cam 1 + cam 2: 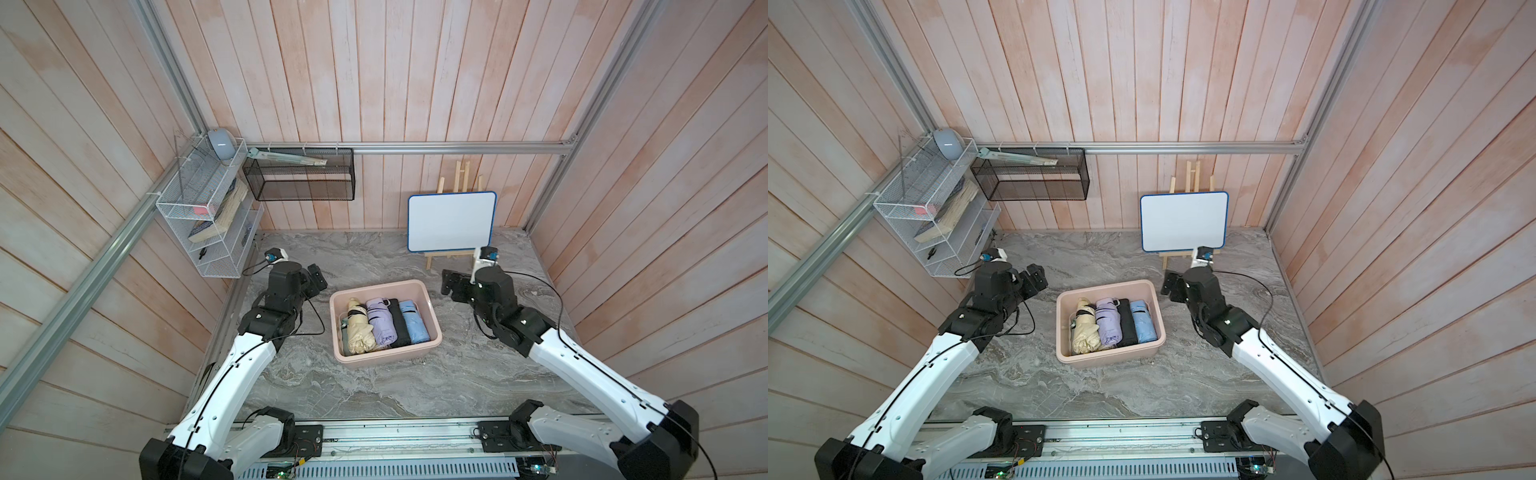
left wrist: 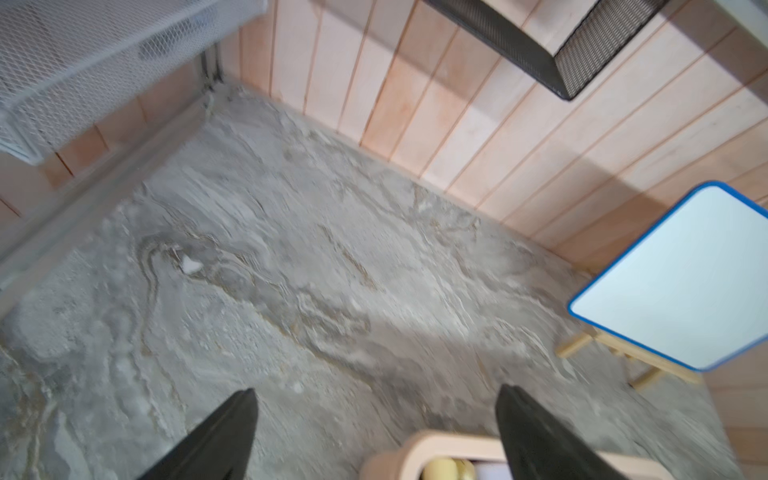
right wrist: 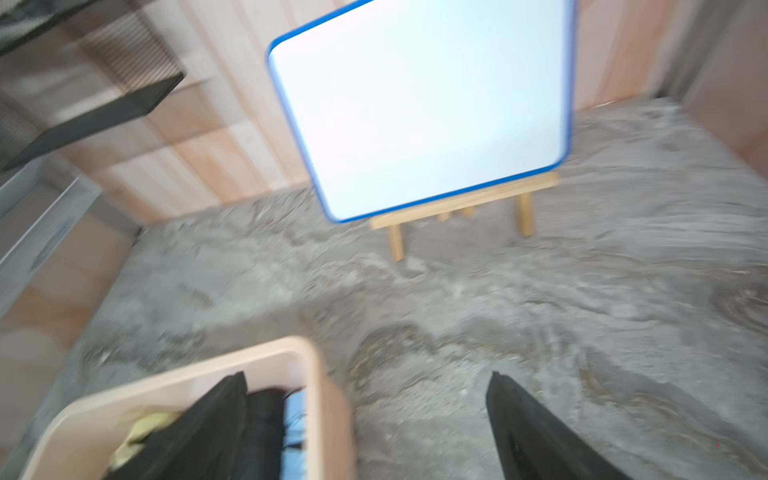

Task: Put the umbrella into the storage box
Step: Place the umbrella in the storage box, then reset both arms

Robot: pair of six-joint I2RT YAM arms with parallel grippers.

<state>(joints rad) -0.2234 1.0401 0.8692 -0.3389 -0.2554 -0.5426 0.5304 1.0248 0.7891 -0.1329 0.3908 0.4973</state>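
Left wrist view gives me the left gripper [image 2: 376,392] with its two black fingers [image 2: 224,432] spread wide above the bare marble table [image 2: 291,270], nothing between them. In both top views it hangs just beside the left side of the storage box [image 1: 390,354], clear of the rim, with the white wire rack [image 1: 208,216] on the wall to its left. I count four folded umbrellas lying side by side inside the box: cream umbrella [image 1: 358,332], lilac umbrella [image 1: 382,322], black umbrella [image 1: 400,323], pale blue umbrella [image 1: 415,323]. The right gripper [image 3: 368,378] hovers near the box's far right corner, fingers wide apart and empty. Behind it stands the whiteboard [image 3: 424,112] on its wooden easel [image 3: 461,203].
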